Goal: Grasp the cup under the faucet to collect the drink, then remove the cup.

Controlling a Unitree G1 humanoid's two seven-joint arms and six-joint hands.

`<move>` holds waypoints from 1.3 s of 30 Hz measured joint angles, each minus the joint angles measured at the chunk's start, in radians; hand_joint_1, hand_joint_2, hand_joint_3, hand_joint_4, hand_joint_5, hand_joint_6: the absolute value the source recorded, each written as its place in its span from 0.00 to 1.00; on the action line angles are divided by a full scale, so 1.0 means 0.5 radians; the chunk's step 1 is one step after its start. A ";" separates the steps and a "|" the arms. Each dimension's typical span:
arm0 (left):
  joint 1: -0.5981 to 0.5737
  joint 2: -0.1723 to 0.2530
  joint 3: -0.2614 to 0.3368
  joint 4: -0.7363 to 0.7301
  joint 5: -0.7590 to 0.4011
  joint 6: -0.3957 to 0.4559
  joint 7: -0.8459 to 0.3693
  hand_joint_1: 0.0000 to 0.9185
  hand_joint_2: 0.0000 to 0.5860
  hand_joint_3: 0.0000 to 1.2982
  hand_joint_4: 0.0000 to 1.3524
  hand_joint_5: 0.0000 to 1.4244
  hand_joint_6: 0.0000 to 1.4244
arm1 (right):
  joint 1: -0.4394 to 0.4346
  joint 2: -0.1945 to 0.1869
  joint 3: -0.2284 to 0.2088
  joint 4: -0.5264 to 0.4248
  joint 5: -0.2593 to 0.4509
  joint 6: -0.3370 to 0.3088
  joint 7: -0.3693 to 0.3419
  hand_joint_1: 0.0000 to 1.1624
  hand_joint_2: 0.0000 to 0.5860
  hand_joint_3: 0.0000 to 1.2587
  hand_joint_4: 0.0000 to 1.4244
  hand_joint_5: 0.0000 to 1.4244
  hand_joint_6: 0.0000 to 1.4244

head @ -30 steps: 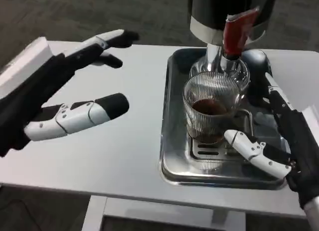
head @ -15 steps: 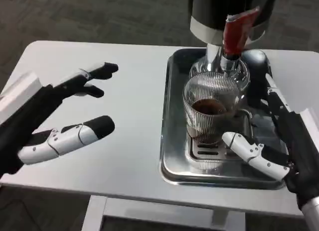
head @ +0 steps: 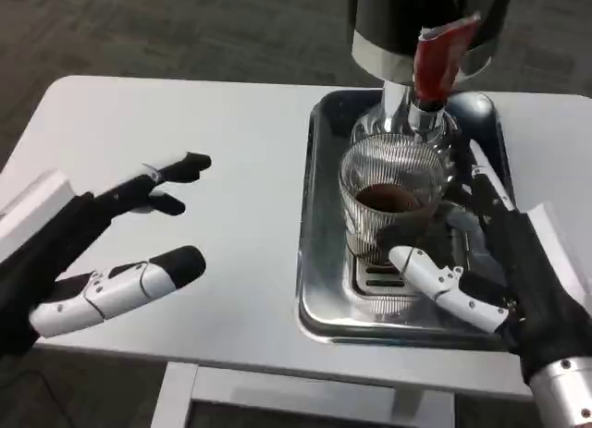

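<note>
We find the cup [head: 393, 201] standing on the slotted drip grate [head: 384, 278] inside the steel tray [head: 319, 252], directly beneath the faucet [head: 427, 114] of the dark dispenser [head: 425, 26] with its red lever [head: 437, 58]. The cup is clear ribbed glass, round and straight-walled, with a dark drink lying in its lower part. We judge it rigid, brittle and moderately heavy for its size; the ribs should give the fingers some purchase, yet wet glass on polished metal can slide, and a tilt would spill the liquid. We would take it around the middle of the wall, below the rim and above the base, with fingers on opposite sides. Our right hand [head: 490, 271] sits just beside the cup on its right, fingers apart, one white finger [head: 435, 278] reaching its dark tip toward the near right side of the cup's lower wall and darker ones close to its far wall; we cannot tell whether any touches the glass, and it has no hold yet. Our left hand [head: 111, 248] hovers well to the left of the tray over the white matte surface [head: 231, 160], fingers spread, holding nothing.
</note>
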 measured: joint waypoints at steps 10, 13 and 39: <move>0.102 0.000 0.034 -0.042 0.000 0.001 0.000 0.00 0.16 0.13 0.11 0.19 0.16 | -0.100 0.043 0.027 0.137 0.017 -0.025 -0.045 0.48 0.40 0.00 0.00 0.05 0.12; 0.123 0.000 0.053 -0.052 0.000 0.003 0.000 0.00 0.16 0.13 0.11 0.19 0.16 | -0.124 0.050 0.031 0.171 0.020 -0.026 -0.055 0.48 0.40 0.00 0.00 0.04 0.11; 0.214 0.000 0.061 -0.088 0.000 0.035 0.000 0.00 0.16 0.14 0.12 0.19 0.16 | -0.231 0.119 0.115 0.305 0.006 -0.023 -0.172 0.47 0.39 0.00 0.00 0.03 0.10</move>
